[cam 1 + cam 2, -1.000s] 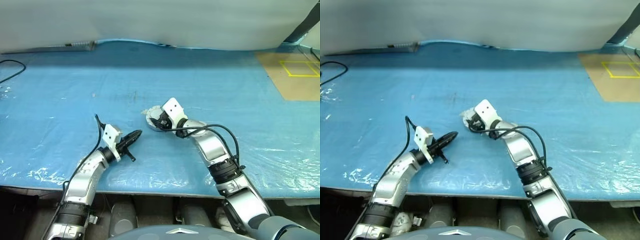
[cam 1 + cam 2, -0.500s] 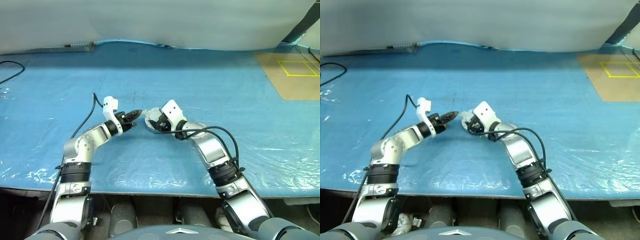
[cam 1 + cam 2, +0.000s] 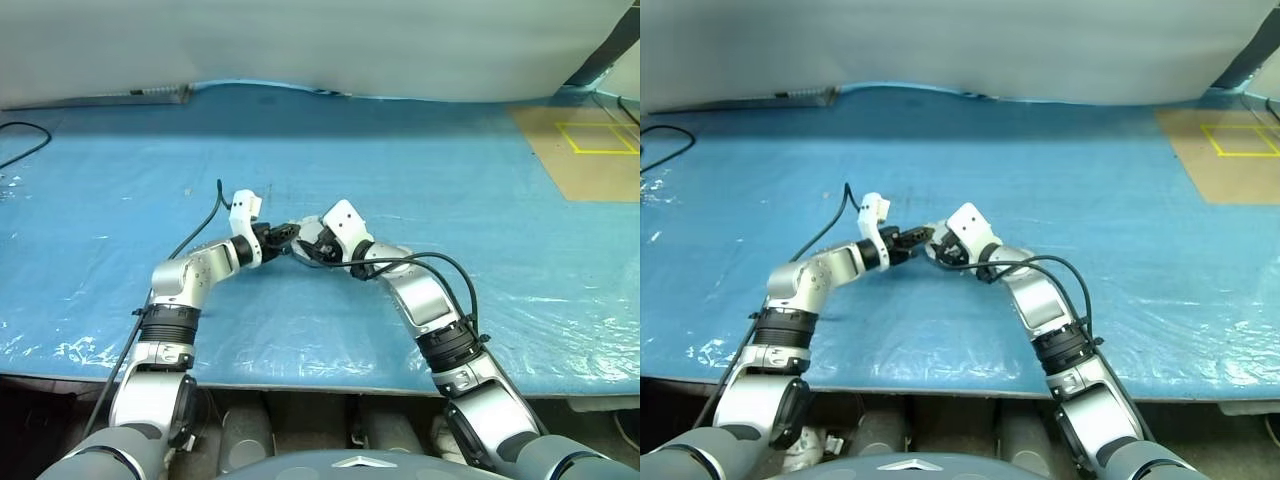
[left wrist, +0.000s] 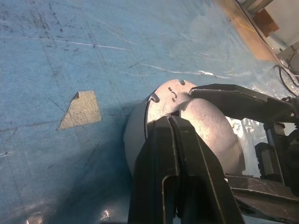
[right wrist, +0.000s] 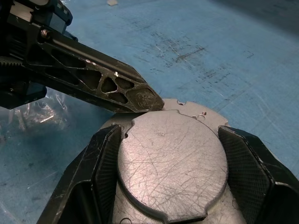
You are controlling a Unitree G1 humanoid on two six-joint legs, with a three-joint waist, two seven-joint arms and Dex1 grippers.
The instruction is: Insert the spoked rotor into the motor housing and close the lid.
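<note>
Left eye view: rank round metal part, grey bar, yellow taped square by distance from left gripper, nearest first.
1. Round metal part: right at the tip of the left gripper, between the fingers of the right gripper.
2. Grey bar: back-left edge of the table.
3. Yellow taped square: far back-right, on the brown board.

The motor housing (image 5: 170,161) shows a bare scratched metal face — windings hidden, lower edge cut off.
</note>
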